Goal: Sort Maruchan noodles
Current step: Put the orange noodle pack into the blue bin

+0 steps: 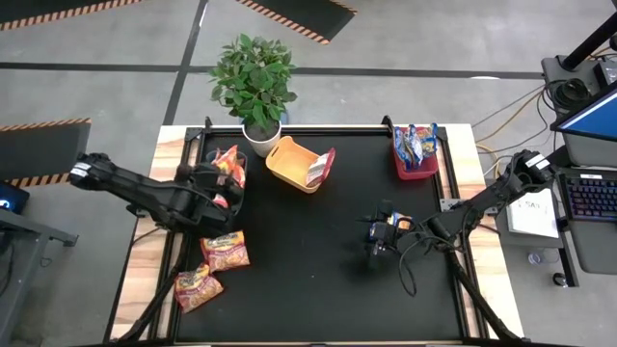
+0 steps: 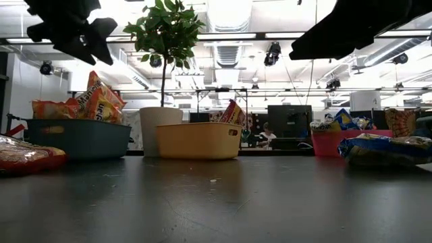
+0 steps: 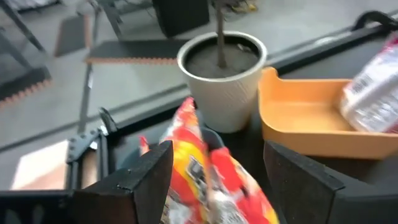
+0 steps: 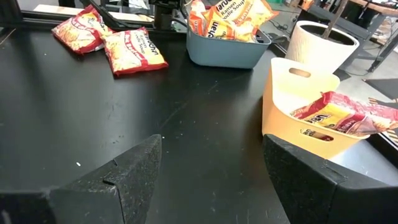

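Left hand [image 1: 224,183] spread open above teal bin [image 1: 234,192], orange noodle packets below, right hand [image 1: 374,241] open, empty

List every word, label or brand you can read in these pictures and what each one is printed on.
"Ramen Noodle Soup", with a cut-off "aruchan" above it: on an orange packet standing in the teal bin.
"Maruchan", partly cut off: on the orange packet leaning in that bin, low view.
Part of "Maruchan": on the packet in the yellow bin.
"Ramen Noodle Soup": on the two loose packets.

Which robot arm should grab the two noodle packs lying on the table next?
Left. The left gripper hovers open over the teal bin, right beside the two loose packets.
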Controlling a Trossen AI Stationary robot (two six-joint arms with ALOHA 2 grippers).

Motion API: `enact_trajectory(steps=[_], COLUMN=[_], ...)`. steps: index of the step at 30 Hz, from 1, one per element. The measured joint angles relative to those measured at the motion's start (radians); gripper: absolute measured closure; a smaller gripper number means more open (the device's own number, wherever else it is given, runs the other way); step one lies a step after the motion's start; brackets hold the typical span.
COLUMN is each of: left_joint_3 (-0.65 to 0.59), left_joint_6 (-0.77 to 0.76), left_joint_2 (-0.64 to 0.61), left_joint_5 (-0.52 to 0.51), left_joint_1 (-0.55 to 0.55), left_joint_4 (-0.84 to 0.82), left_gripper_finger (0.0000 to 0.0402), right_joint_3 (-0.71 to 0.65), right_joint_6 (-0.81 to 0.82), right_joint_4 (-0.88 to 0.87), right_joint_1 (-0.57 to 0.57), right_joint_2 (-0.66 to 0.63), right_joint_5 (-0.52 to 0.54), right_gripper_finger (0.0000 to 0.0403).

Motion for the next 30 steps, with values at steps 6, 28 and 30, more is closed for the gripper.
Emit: enact_trajectory(steps=[6, 28, 30], left_joint_3=[-0.086, -0.175, -0.121], left_joint_6=[-0.081, -0.072, -0.012], left_joint_2=[-0.002, -0.004, -0.003], left_joint_5=[-0.121, 0.105, 0.105], left_joint_1=[0.048, 0.134, 0.116], left_joint_4=[-0.016, 0.1, 0.103], left_gripper_finger=[0.0169, 0.017, 0.017], right_joint_3=[0.0, 0.004, 0.012], right_joint_6=[0.001, 0.012, 0.025], right_joint_4=[-0.001, 0.0, 0.0], right_joint_1=[0.0, -0.011, -0.011], right_joint_2=[0.0, 0.0, 0.0], right_joint_5=[0.0, 0.001, 0.001], right_gripper_finger=[0.0133, 0.0133, 0.0133])
